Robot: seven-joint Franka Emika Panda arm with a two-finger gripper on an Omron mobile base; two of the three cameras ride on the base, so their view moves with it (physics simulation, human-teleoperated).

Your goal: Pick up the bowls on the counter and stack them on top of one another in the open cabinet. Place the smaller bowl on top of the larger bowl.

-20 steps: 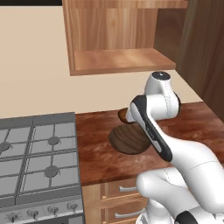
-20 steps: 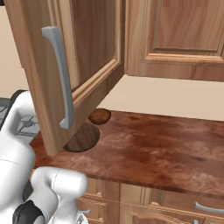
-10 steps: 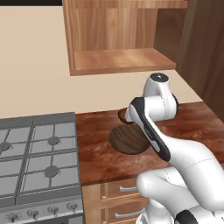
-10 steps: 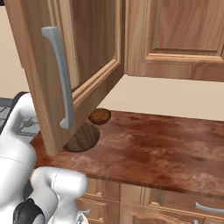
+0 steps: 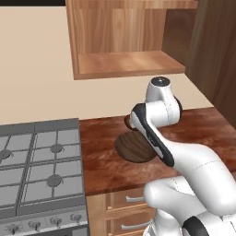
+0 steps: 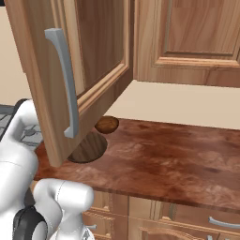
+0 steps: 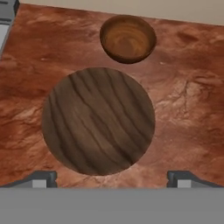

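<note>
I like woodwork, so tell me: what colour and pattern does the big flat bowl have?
The larger bowl is dark brown with curving wood-grain streaks, clearest in the hand view.

Cabinet shelf bare; open door overhangs both bowls on counter.

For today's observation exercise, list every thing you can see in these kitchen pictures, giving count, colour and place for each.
larger bowl: one, dark brown, wide and shallow, on the counter below the pincer.
smaller bowl: one, reddish-brown, deep, on the counter just beyond the larger bowl, apart from it.
counter: one, reddish-brown marbled pattern, drawers beneath.
cabinet: one, light brown, on the wall above the counter, door open, nothing seen on its shelf.
cabinet door: one, light brown, grey handle, swung open.
gas stove: one, grey, left of the counter.
pincer: one, dark tips spread wide above the larger bowl, holding nothing.
arm: one, white.
</note>
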